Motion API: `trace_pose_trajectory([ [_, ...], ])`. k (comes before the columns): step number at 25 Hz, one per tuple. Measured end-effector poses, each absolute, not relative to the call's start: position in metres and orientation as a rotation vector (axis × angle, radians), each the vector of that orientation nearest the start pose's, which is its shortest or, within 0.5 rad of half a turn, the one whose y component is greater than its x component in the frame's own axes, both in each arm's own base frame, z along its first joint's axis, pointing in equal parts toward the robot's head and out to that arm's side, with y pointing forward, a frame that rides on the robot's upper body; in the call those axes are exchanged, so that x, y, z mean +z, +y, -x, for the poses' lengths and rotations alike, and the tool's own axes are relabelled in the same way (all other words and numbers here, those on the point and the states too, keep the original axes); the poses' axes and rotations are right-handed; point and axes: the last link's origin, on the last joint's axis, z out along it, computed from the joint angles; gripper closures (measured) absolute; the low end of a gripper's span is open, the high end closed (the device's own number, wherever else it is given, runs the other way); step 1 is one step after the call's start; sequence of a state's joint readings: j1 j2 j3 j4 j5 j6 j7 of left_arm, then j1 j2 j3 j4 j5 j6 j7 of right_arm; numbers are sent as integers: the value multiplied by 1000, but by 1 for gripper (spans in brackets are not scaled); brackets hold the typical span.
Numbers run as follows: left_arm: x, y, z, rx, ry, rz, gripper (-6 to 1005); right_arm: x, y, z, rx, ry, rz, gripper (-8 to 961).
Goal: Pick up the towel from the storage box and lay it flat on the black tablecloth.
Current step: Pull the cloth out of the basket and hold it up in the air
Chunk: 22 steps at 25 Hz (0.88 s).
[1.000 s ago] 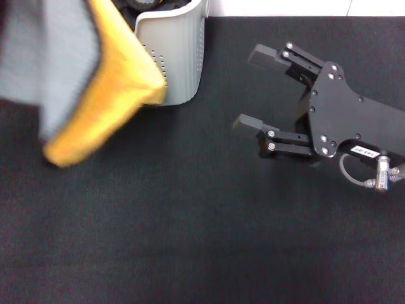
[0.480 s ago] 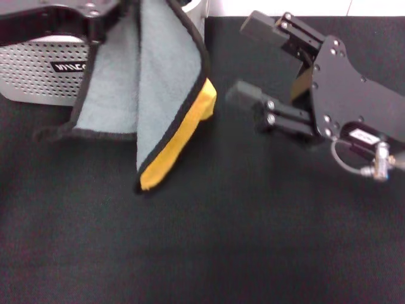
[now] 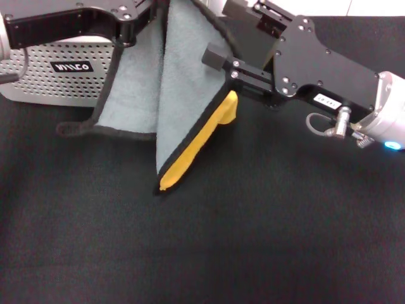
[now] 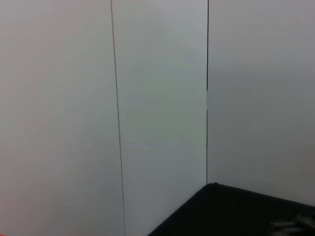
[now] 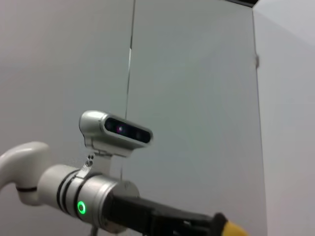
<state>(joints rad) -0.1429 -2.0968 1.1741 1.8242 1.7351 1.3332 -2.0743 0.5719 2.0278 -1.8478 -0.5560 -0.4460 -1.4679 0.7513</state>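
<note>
1. Currently, towel [image 3: 183,107]: hangs from my left gripper [image 3: 136,16], pinched at its upper edge, long axis vertical, before the storage box [image 3: 57,69], above the black tablecloth [image 3: 253,240].
2. Right gripper [image 3: 224,31]: jaws spread, astride the towel's right hanging edge; nearer arm for spreading.

Light is even and soft, with no hard shadows. In the head view the towel [image 3: 180,82] is sharp enough to show its pile, while the black tablecloth [image 3: 266,234] reads as a flat, grainy dark field with little detail. The right gripper [image 3: 224,31] has soft edges, and a small blue-white lamp glows at the frame's right edge. The left wrist view shows pale, evenly lit wall panels. In the right wrist view the wall looks greyer, and a green ring light shines on the other arm.
</note>
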Motion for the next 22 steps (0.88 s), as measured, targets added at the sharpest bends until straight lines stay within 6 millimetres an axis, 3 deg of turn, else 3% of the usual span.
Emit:
trace_pose_trajectory([
  [7,103,299,129,-687,-361,2471,986,-38,324,-137,1520,-3,2399,271],
  [13,102,300,133,-686,-373,2467,985,-38,322,-141,1515,13,2391,502],
  [19,101,300,133,-686,-375,2472,984,-37,322,-141,1512,3,2385,642],
  [22,100,300,134,-683,-378,2473,984,-37,322,-142,1503,-21,2378,787],
])
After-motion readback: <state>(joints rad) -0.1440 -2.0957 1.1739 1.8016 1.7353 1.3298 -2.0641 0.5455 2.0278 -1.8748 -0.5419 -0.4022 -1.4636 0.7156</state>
